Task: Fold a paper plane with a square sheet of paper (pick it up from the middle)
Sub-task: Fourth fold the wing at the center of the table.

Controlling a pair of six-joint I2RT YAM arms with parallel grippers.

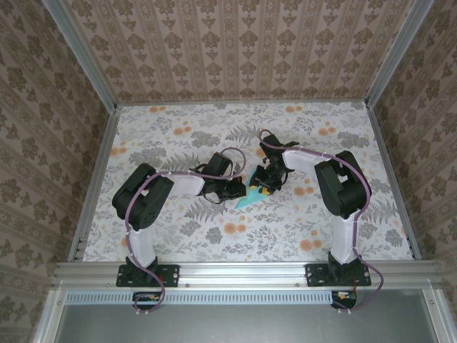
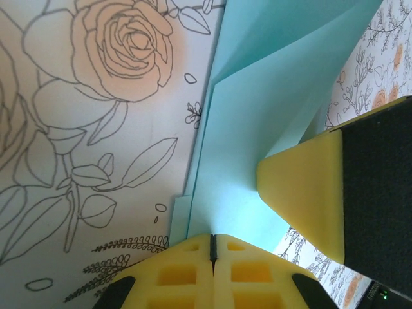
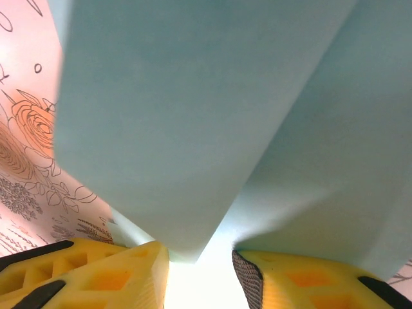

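1. The turquoise paper point(image 1: 248, 200) lies near the middle of the floral tabletop point(image 1: 214, 136), between the two arms. From above it shows as a small pointed shape, with its tip toward the near left.
2. The left gripper point(image 1: 234, 189) reaches in from the left and sits low at the paper's left side.
3. In the left wrist view, the left gripper point(image 2: 212, 243) has its yellow fingers pressed together with no gap. Their tips meet at the near edge of the paper point(image 2: 251, 129). I cannot tell whether a layer is pinched between them.
4. The same view shows the paper folded, with overlapping layers and a crease running away from the fingers. It lies on the rose-printed tabletop point(image 2: 96, 129).
5. One yellow, black-backed finger point(image 2: 302, 193) of the right gripper rests on the paper's right side.
6. The right gripper point(image 1: 262, 187) comes in from the right, just beside the left gripper.
7. In the right wrist view, the right gripper point(image 3: 199, 267) has its jaws apart with a bright gap between them. A raised fold of the paper point(image 3: 193, 122) stands above that gap.
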